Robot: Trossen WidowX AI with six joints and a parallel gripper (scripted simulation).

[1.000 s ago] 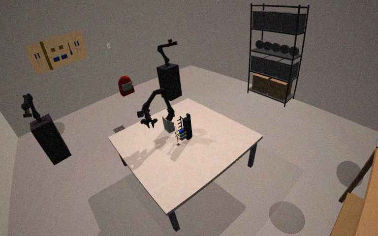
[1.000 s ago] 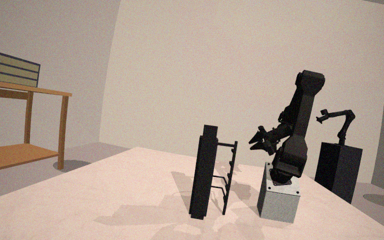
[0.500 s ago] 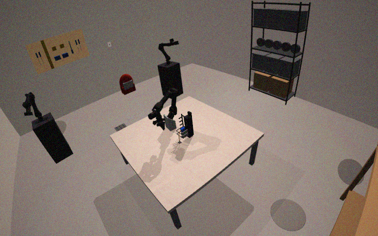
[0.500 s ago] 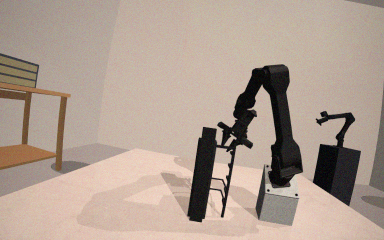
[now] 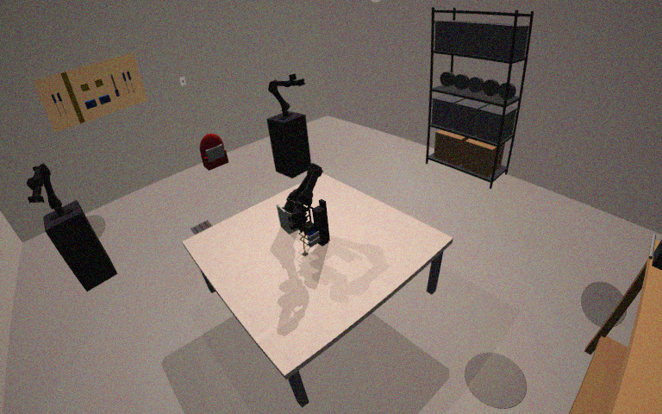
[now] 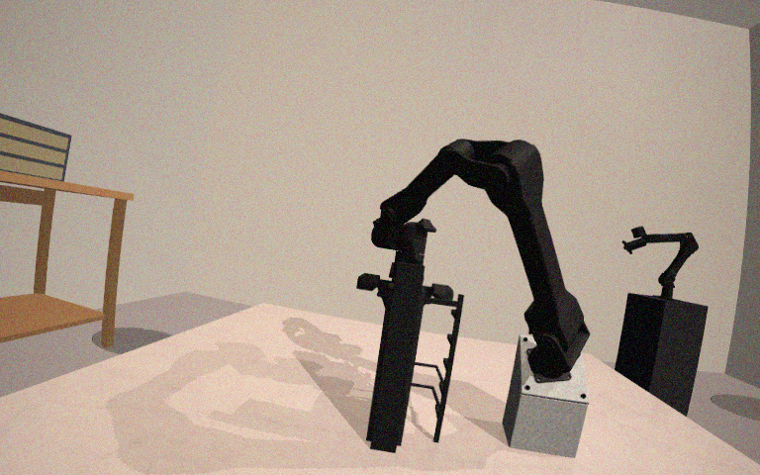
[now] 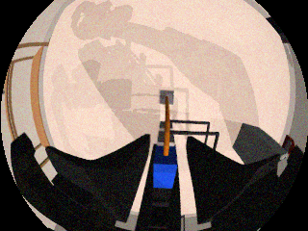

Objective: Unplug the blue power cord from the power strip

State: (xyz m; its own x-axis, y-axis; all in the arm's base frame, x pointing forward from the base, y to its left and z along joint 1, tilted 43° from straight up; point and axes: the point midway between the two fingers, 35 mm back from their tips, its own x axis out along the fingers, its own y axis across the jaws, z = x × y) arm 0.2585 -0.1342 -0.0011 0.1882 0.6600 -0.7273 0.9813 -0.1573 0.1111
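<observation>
One pale square table; three black jointed robot arms; two tall black pedestals; one black metal shelving rack; one upright black power strip.

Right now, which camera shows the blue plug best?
The wrist view: the blue plug sits large between the gripper fingers. The top view shows only a tiny blue speck; the exterior view hides it behind the power strip.
</observation>
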